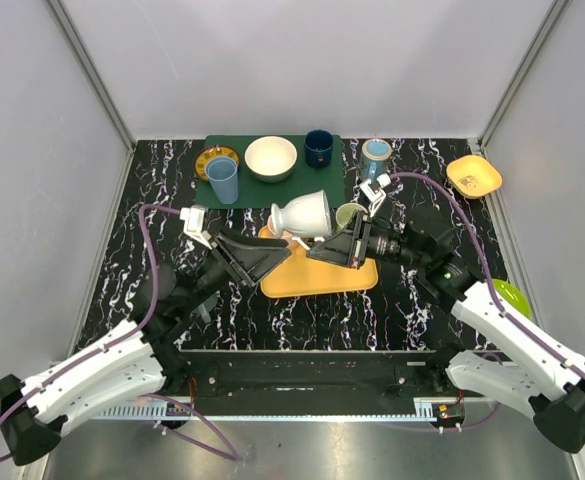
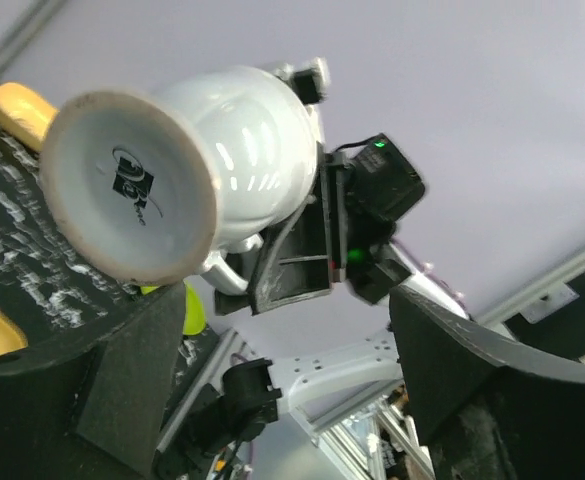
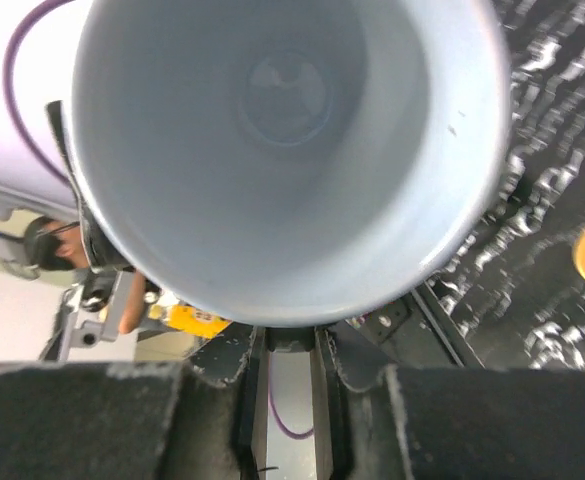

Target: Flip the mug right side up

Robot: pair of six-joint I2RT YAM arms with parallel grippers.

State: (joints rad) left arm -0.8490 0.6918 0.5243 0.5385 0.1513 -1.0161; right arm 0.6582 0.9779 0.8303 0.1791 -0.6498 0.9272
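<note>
The white mug point(image 1: 307, 213) hangs on its side above the far edge of a yellow tray point(image 1: 322, 278), near the middle of the black marbled counter point(image 1: 172, 300). Its foot points left and its open mouth points right. The right end effector point(image 1: 320, 243) meets it from the right and is closed narrow on the lower rim. In the right wrist view the mouth fills the frame, and the rim drops into the thin gap between the 2 fingers point(image 3: 222, 375). The left end effector point(image 1: 280, 243) sits just left of the mug's foot with its jaws spread wide. In the left wrist view the 2 padded fingers point(image 2: 122, 370) stand far apart at the bottom. The round foot, with its dark printed mark, lies just above the left-hand one, and I cannot tell whether pad and foot touch. The same view shows the mug's handle on the underside, next to the right arm's fingers. A pale green cup point(image 1: 350, 215) stands just right of the mug, close to the right arm. At the far side a dark green mat point(image 1: 297, 185) carries 4 things. They are a light blue tumbler point(image 1: 222, 180), a cream bowl point(image 1: 271, 158), a dark blue cup point(image 1: 319, 148) and a small patterned plate point(image 1: 212, 158) partly behind the tumbler. A light blue cup point(image 1: 376, 156) stands right of the mat, and a yellow bowl point(image 1: 474, 176) sits at the far right. A green item point(image 1: 513, 296) shows beside the right arm, too hidden to name.
</note>
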